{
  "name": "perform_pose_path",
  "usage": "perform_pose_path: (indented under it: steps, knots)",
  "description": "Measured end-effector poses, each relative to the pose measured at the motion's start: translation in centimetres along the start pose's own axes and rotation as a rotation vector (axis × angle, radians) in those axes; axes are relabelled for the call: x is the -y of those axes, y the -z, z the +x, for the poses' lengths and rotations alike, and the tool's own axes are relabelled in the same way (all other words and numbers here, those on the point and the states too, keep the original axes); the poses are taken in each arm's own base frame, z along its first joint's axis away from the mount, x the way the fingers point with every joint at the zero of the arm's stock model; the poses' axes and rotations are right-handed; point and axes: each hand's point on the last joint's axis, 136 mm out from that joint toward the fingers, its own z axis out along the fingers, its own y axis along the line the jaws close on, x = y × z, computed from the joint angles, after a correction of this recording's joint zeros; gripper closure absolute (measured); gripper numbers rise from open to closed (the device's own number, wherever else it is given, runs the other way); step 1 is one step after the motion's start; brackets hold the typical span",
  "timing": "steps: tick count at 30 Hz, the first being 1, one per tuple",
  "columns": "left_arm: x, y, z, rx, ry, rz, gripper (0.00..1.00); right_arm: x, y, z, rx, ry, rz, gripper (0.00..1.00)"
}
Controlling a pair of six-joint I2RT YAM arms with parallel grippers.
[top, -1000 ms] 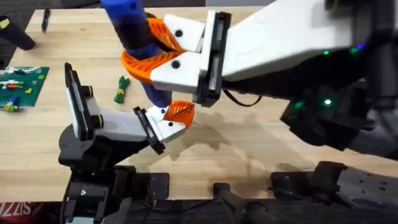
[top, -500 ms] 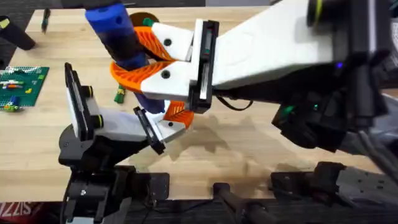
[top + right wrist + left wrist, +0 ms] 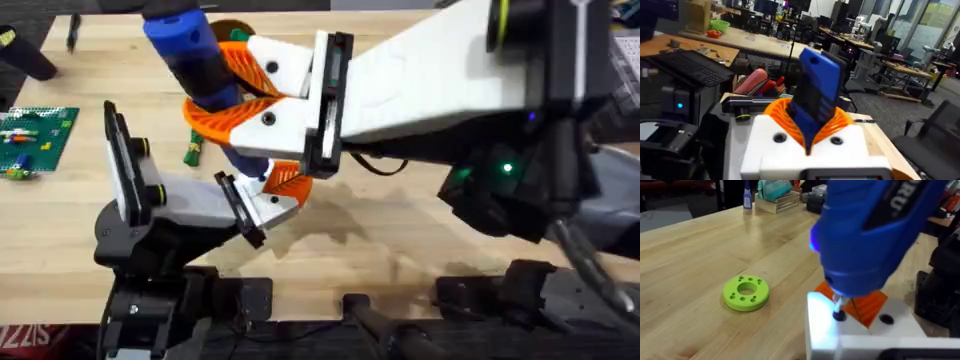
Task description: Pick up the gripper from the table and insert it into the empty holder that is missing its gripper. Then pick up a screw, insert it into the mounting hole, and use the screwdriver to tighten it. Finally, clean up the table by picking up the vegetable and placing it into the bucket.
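Overhead: right pincer (image 3: 215, 100) clamps the screwdriver (image 3: 195, 55) — bit down on the gripper (image 3: 288, 180); left pincer's state unclear.

The blue screwdriver (image 3: 816, 97) stands upright at the frame's centre, clamped between the right gripper's (image 3: 810, 131) orange-padded jaws. A black keyboard (image 3: 690, 67) lies at left, with cluttered desks behind.

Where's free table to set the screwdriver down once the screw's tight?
Bare wood lies right of the holder, along the table's near edge under the right arm. Another bare patch sits around the lime-green disc. It is crowded at centre-left: the right gripper holds the screwdriver over the holder, with the vegetable and green brick plate nearby.
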Motion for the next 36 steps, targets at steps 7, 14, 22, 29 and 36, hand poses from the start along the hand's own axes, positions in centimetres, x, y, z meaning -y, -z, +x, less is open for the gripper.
perform_pose_path:
  steps: [7,14,22,29,36]
  knots:
    - [0.0,0.0,0.0,0.0,0.0,0.0,0.982,0.0,0.0,0.2,-0.007,0.0,-0.001,0.99]
    - [0.0,0.0,0.0,-0.001,0.001,0.001,0.982,-0.1,0.0,0.7,-0.028,-0.012,-0.005,0.99]
    - [0.0,0.0,0.0,0.0,0.001,0.001,0.982,-0.1,0.0,0.7,-0.029,-0.013,-0.004,0.99]
    - [0.0,0.0,0.0,0.0,0.0,0.001,0.982,0.7,0.4,-4.6,0.19,0.111,0.037,0.991]
    - [0.0,0.0,0.0,0.0,0.0,0.001,0.982,1.9,1.1,-5.7,0.219,0.146,0.069,0.991]
